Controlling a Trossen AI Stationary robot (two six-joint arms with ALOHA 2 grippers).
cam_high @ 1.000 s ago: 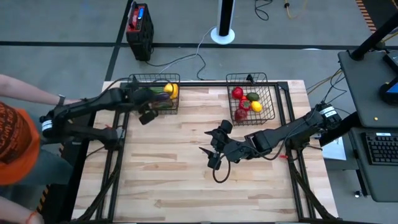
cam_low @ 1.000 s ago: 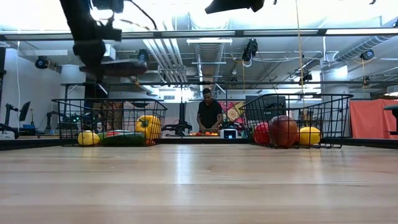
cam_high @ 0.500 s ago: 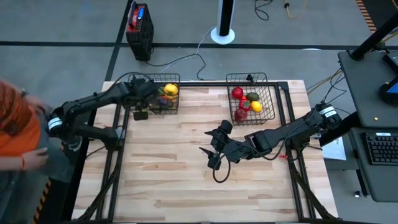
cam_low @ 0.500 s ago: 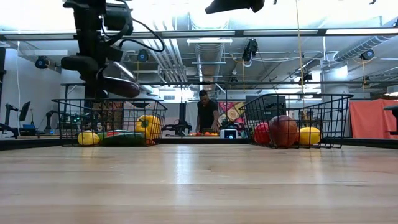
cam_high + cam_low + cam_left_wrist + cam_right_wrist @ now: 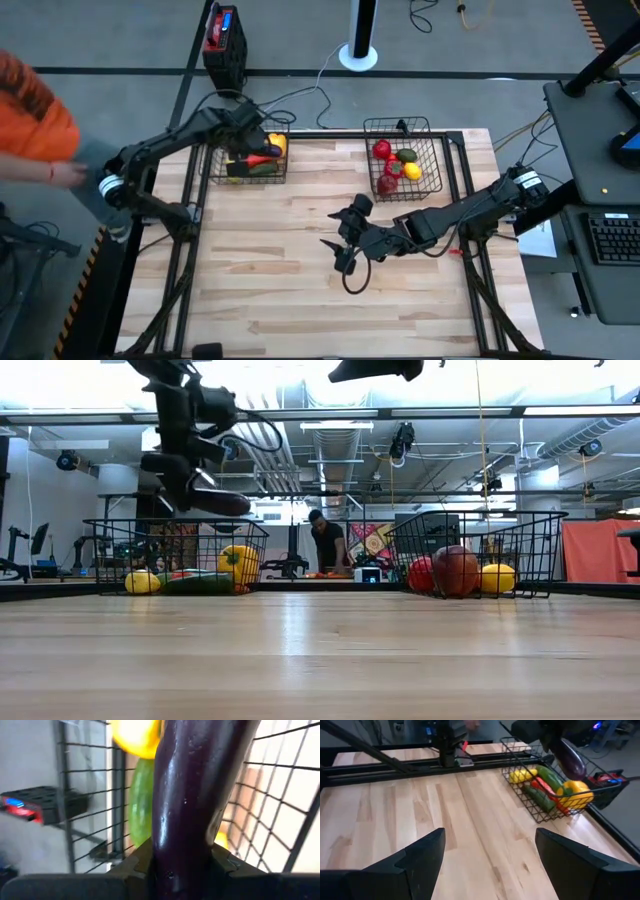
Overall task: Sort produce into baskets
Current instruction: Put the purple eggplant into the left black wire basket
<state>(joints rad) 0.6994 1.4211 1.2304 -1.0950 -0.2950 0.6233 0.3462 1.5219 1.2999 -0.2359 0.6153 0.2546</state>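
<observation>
Bench bare of loose produce, as far as the high view shows; the sort looks nearly finished, with one piece not yet down. That piece is the eggplant, clamped in my left gripper, the fingers drawn in close on its lower body. I hold it above the left basket, which sits at the bench's 11 o'clock corner; the low view puts the eggplant clear of the rim, not yet inside. Eggplant: dark purple, near black, glossy skin catching highlights, long and smooth, slightly tapered. Already in the left basket: a yellow pepper at its 2 o'clock corner, a green cucumber along the 6 o'clock side, a streak of red and orange between them that I cannot name with certainty, and a small yellow piece at the end away from the pepper in the low view. The right basket, at the bench's 1 o'clock, holds different red pieces, a green piece and a lemon. My right gripper waits over mid-bench, fingers spread wide, holding nothing. Judgement: what is left is to lower the eggplant in among the pieces already lying there and let go; after that, nothing remains to sort that I can see. A person in orange stands off the bench at 9 o'clock.
</observation>
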